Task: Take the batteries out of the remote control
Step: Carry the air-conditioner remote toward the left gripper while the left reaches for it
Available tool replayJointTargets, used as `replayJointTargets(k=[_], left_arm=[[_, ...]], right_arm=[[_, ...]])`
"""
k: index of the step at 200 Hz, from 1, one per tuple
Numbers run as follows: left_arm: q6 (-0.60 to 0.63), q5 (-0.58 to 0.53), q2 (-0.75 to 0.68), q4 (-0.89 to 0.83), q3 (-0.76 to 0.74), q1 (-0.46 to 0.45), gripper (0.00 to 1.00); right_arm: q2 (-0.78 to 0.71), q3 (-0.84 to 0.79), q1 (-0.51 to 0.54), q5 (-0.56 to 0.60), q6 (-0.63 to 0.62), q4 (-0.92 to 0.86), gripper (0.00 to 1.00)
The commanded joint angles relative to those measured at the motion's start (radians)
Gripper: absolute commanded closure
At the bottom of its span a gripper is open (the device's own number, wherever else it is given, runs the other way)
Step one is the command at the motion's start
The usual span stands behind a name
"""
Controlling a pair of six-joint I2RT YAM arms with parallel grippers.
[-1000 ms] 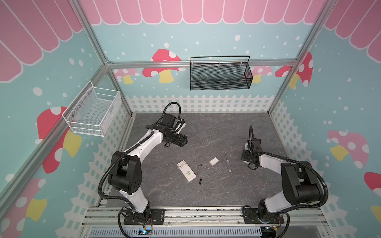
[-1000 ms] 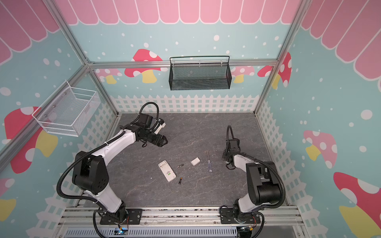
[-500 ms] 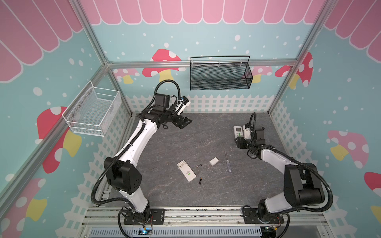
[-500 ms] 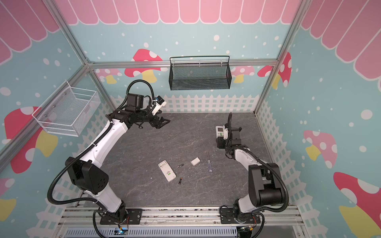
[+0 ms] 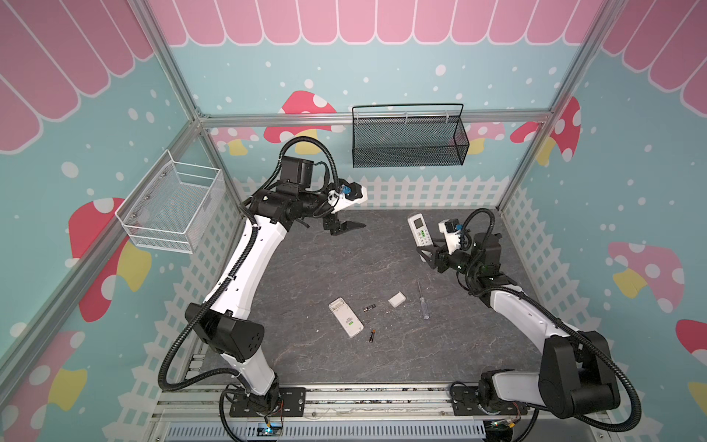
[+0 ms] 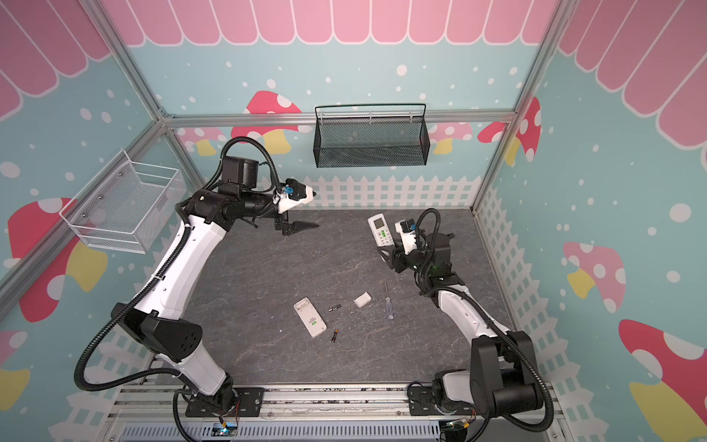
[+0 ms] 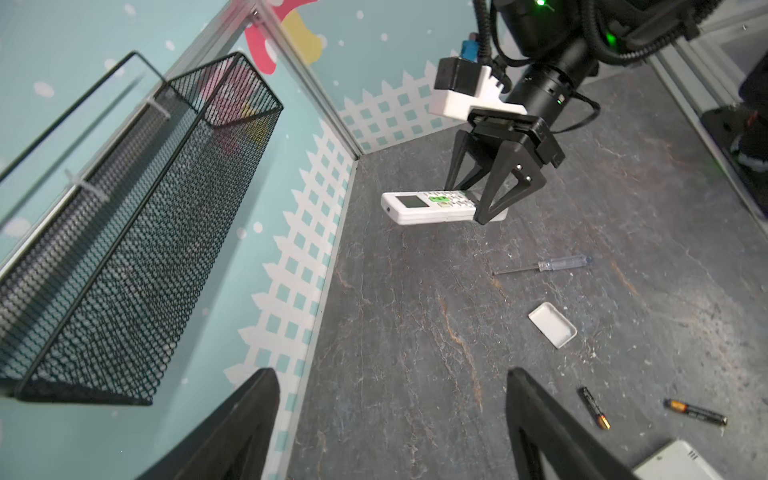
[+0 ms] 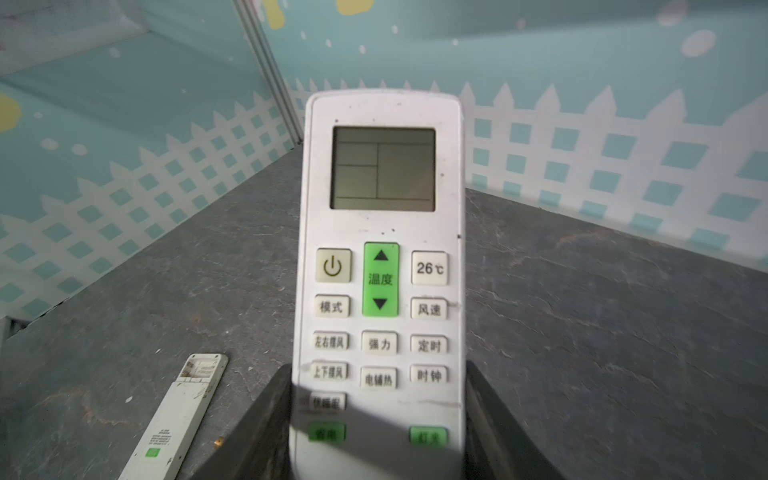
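Teal mushroom-print walls with a white picket fence border enclose a dark grey stone-look floor; a black mesh basket and white wire basket hang on them.

Right wrist view: the held remote runs off the picture's edge, its last buttons smeared in shadow between the right gripper's fingers. In a top view the batteries, at three and four o'clock of the flat remote, are too small to read. The left wrist view clips that remote to a corner.
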Motion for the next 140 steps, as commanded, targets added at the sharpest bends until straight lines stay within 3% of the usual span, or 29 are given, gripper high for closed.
replayJointTargets(k=[1, 47, 72, 120, 140], left_arm=[[0.35, 0.032, 0.012, -0.166, 0.044, -0.012, 0.14], [0.602, -0.016, 0.055, -0.295, 0.103, -0.039, 0.14], [0.698, -0.089, 0.062, -0.314, 0.11, -0.07, 0.14], [0.941, -0.124, 0.064, -0.344, 0.081, -0.087, 0.16], [1.022, -0.088, 0.067, -0.346, 0.069, -0.112, 0.15]], right_arm=[[-0.015, 0.012, 0.021, -0.168, -0.097, 0.068, 0.66], [0.019, 0.053, 0.043, -0.246, -0.133, 0.051, 0.66], [0.047, 0.101, 0.059, -0.362, -0.156, 0.009, 0.66], [0.108, 0.196, 0.114, -0.503, -0.286, -0.167, 0.66], [0.137, 0.21, 0.131, -0.523, -0.306, -0.186, 0.66]])
